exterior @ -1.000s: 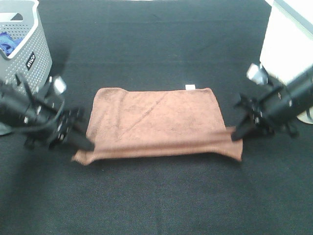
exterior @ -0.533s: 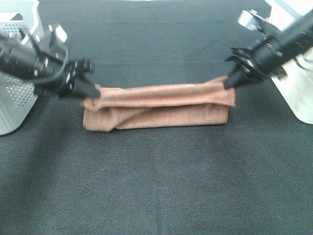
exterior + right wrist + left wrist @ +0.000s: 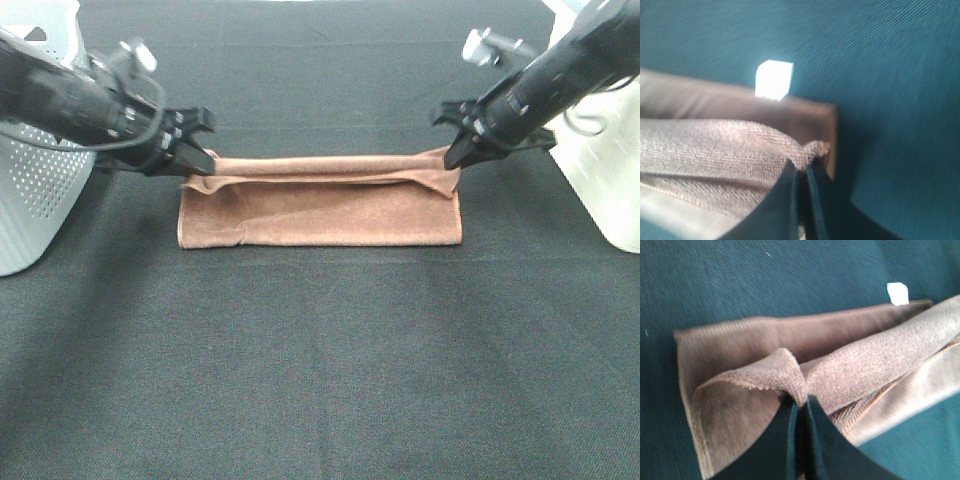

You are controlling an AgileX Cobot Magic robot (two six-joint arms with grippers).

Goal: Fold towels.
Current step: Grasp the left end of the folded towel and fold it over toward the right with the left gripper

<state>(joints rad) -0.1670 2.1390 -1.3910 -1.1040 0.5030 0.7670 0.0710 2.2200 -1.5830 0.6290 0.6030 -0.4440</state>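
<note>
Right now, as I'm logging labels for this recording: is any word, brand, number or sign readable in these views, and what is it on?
No text can be read in any view.
White tag at the edge of the towel: blurred, and no print shows in either wrist view.
Perforated basket on the left: no label in view.
White container on the right: no marking visible.
</note>
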